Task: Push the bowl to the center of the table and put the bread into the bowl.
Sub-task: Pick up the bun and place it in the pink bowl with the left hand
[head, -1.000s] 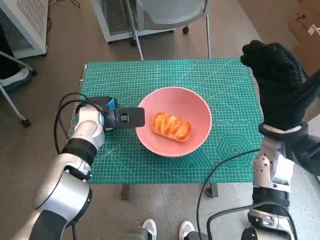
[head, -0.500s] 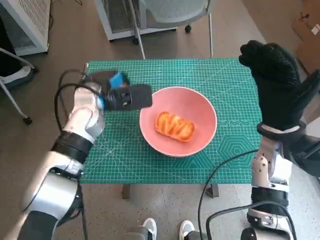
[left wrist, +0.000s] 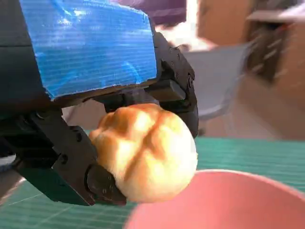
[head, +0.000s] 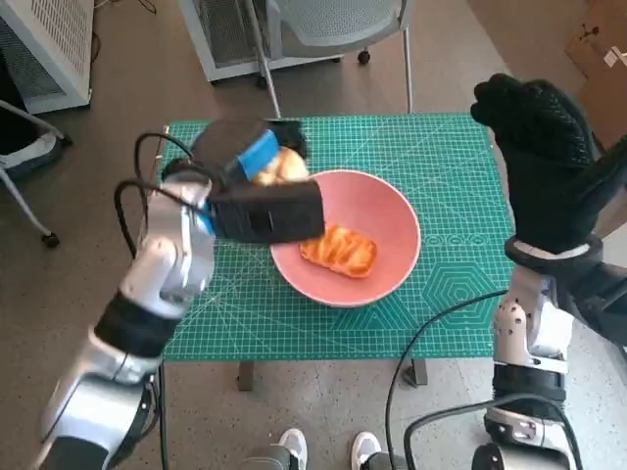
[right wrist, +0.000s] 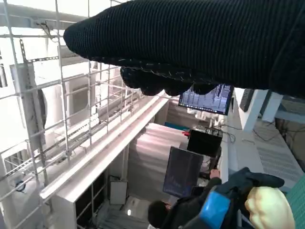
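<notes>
The setting is an indoor robotics lab or workshop. A small table covered by a green cutting mat (head: 441, 166) printed with grid lines stands on a bare grey-brown floor (head: 108, 127). White perforated-metal equipment cabinets (head: 49, 44) and a grey mesh office chair (head: 323, 24) stand behind the table; a cardboard box (head: 598, 59) lies to one side. The right wrist view shows wire-mesh partitioning (right wrist: 71, 109), a lit computer monitor (right wrist: 206, 98) and a seated person (right wrist: 159, 214).

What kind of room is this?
Likely a lab or office workspace: a green cutting mat covers the small table, an office chair stands behind it, and lit monitors appear in the right wrist view.
</notes>
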